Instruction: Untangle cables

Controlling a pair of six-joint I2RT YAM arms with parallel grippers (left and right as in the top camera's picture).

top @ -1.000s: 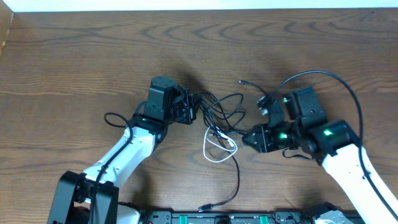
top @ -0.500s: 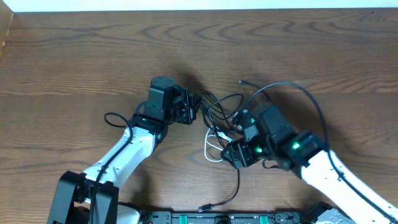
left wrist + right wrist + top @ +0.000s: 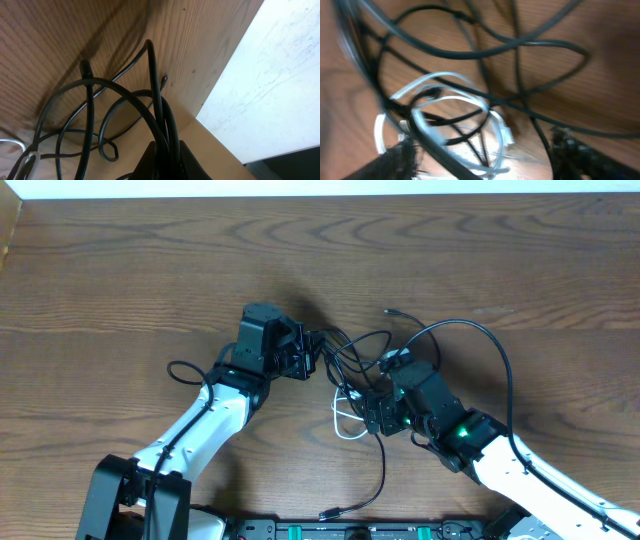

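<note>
The left hand point(image 3: 312, 356) is squeezed shut on a bunch of the black cables point(image 3: 358, 348), at the 9 o'clock side of the knot. The right hand point(image 3: 374, 414) is wide open over the white cable point(image 3: 343, 423) at the 5 o'clock side, and I see nothing held in it. The knot lies near the middle of the desk point(image 3: 120, 270)

I think the job has only just begun. The black cables and the white one all cross in one messy pile, and none lies alone. One black cable runs out toward 6 o'clock with its plug point(image 3: 326, 515) free. Another plug point(image 3: 390, 311) pokes out at 1 o'clock. All the pulling apart is left to do

The view from above shows both arms and the whole pile. The left wrist view also shows the black cables going right in between the fingers point(image 3: 187, 162). The right wrist view is blurry, but it shows the white loops lying between that hand's open sides, with black cables crossing them
</note>
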